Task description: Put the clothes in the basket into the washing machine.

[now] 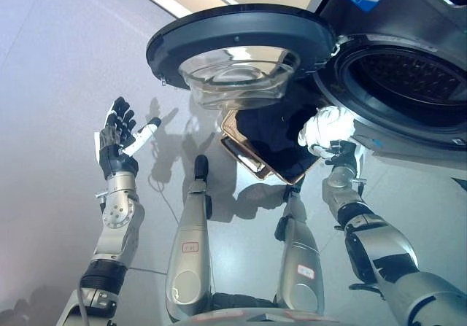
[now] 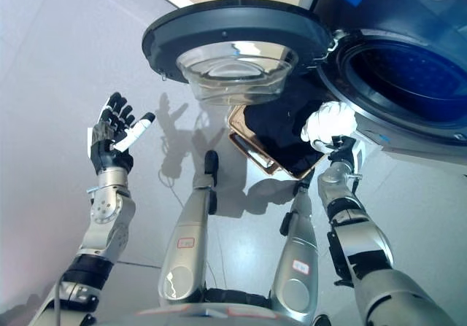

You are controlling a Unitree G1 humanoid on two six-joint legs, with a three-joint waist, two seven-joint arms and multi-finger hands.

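Pale grey floor (image 1: pixel 66 63) all round, lighter strip along the far edge; front-loading washing machine (image 1: pixel 408 20) at upper right, drum mouth (image 1: pixel 412 78) dark and unobstructed, round door (image 1: pixel 241 38) swung wide to the left with its glass bowl facing down.

Basket (image 1: pixel 248 158) on the floor just below the open door, near the lower left of the drum mouth; shiny tan rim, tilted look from above; filled with dark clothes (image 1: pixel 273 133), heaped to the rim.

Right hand (image 1: pixel 343 151) raised at the basket's right edge, fingers curled round a white garment (image 1: pixel 327 127); bundle bunched above the hand, close beside the drum's lower lip, not yet inside.

Left hand (image 1: pixel 117 136) held up well apart to the left, fingers spread and straight, holding nothing.

Handling, by judgement: cloth soft, light, limp; no stiffness to push against, likely to drape and trail; loose ends liable to snag on the basket rim or the drum lip. Best taken by a gathered fistful at the middle of the heap, not a thin edge; dark pile probably tangled, so more than one piece may lift together; nothing fragile, slipping from a loose pinch the main risk.
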